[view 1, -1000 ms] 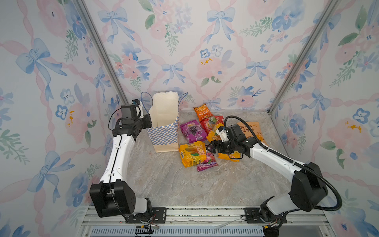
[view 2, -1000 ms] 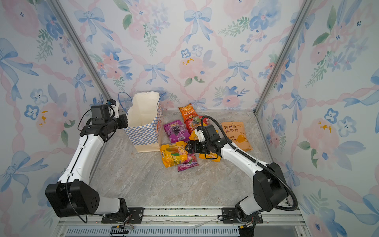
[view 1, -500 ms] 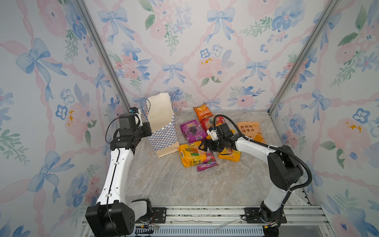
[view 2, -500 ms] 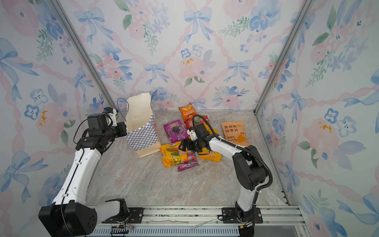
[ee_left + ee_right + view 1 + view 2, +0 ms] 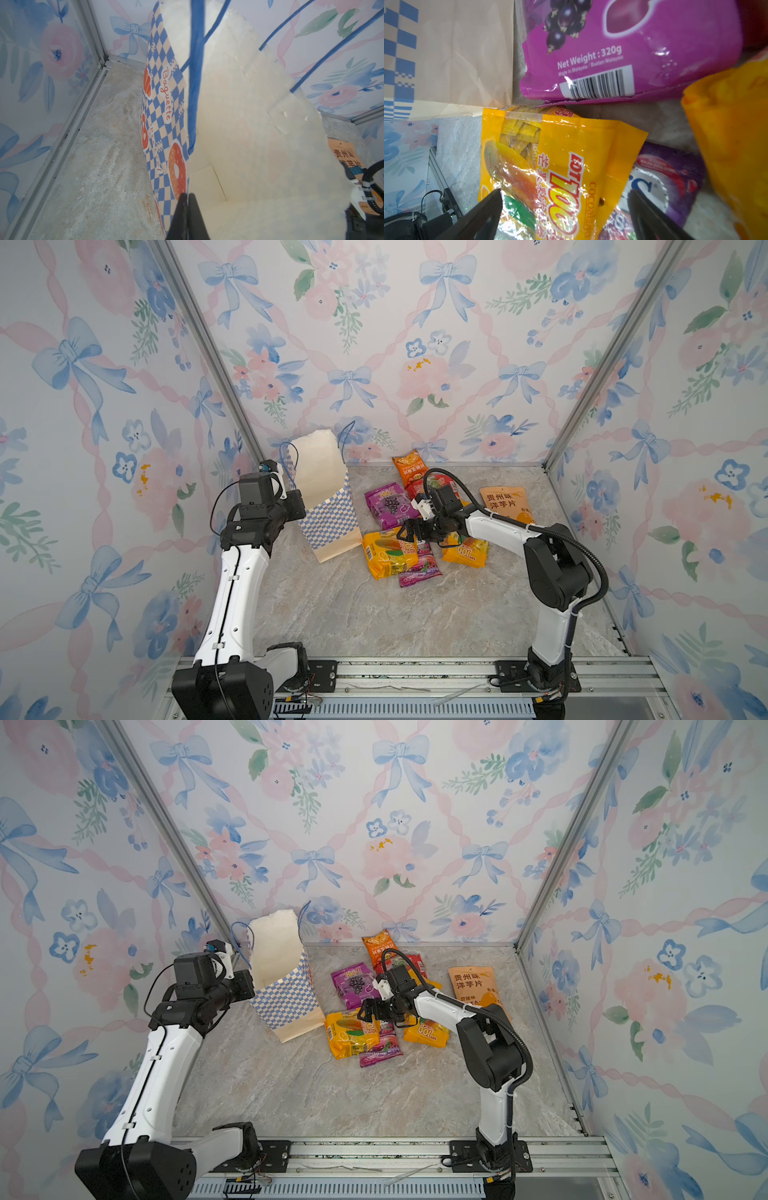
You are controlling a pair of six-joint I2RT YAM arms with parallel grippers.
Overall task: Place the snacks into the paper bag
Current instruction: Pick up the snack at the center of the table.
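The blue-and-white checkered paper bag (image 5: 330, 516) (image 5: 286, 998) stands tilted at the back left, its cream inside (image 5: 249, 124) open. My left gripper (image 5: 297, 501) (image 5: 248, 982) (image 5: 188, 199) is shut on the bag's near wall at the rim. The snacks lie to the bag's right: a yellow mango packet (image 5: 388, 552) (image 5: 560, 158), a purple grape packet (image 5: 388, 506) (image 5: 629, 47), a small purple packet (image 5: 417, 570), a yellow-orange packet (image 5: 465, 551), red and orange packets (image 5: 410, 464) and a tan kraft pouch (image 5: 505, 502). My right gripper (image 5: 405, 531) (image 5: 366, 1011) (image 5: 564, 193) hangs open just over the mango packet.
Floral walls with metal corner posts (image 5: 208, 352) close in on three sides. The bag's blue cord handles (image 5: 195, 72) hang across the left wrist view. A metal rail (image 5: 415, 672) runs along the front edge of the marble floor.
The left arm has pulled the bag's rim, tilting the bag. The right gripper has slid left from the yellow-orange packet to above the mango packet, still open.
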